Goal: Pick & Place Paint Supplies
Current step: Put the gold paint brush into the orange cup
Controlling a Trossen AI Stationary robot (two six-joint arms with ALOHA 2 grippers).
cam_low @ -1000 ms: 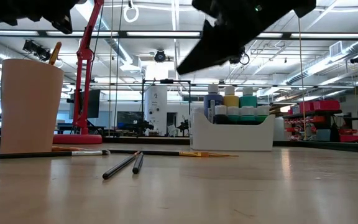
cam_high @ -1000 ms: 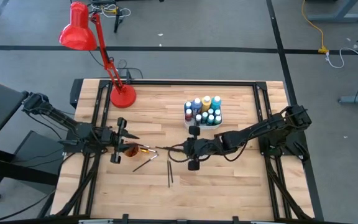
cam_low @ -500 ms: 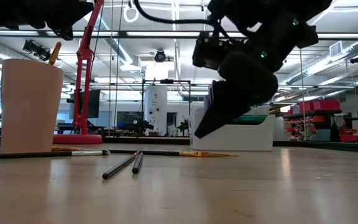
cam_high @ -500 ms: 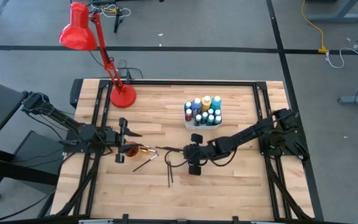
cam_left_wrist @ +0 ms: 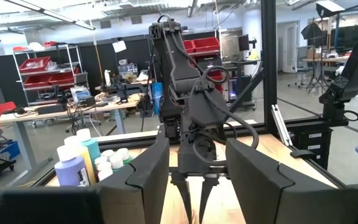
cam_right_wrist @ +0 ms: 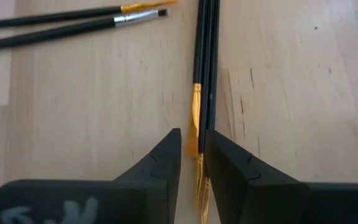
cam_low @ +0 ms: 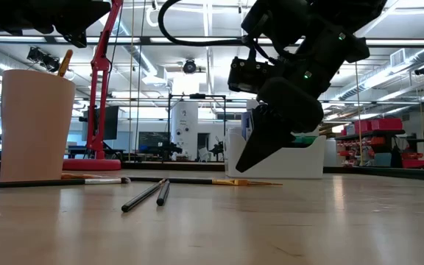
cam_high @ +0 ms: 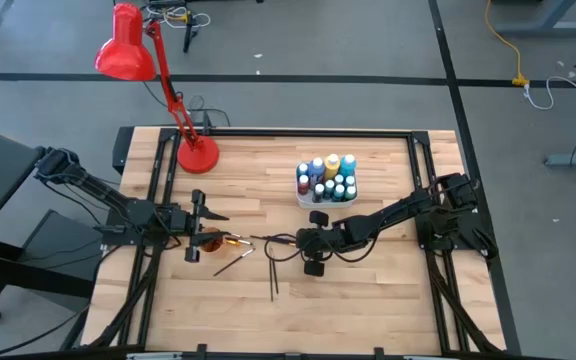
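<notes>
The right gripper [cam_right_wrist: 192, 163] is just above the table, its fingers slightly apart over the paintbrushes. The left gripper [cam_left_wrist: 194, 180] waits open above the orange cup [cam_high: 209, 242].

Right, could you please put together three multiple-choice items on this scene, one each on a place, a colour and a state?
1. The right gripper is:
A. raised high above the table
B. low over the brushes lying on the table
C. out past the table's edge

2. The lamp is:
A. blue
B. white
C. red

3. The left gripper is:
A. open, holding nothing
B. shut, with nothing held
C. shut on a cloth

Answers:
1. B, since its wrist view looks closely down on dark-handled brushes on the wood.
2. C, since the shade, arm and base all show red in the high view.
3. A, since its wrist view shows the fingers wide apart with nothing between them.
</notes>
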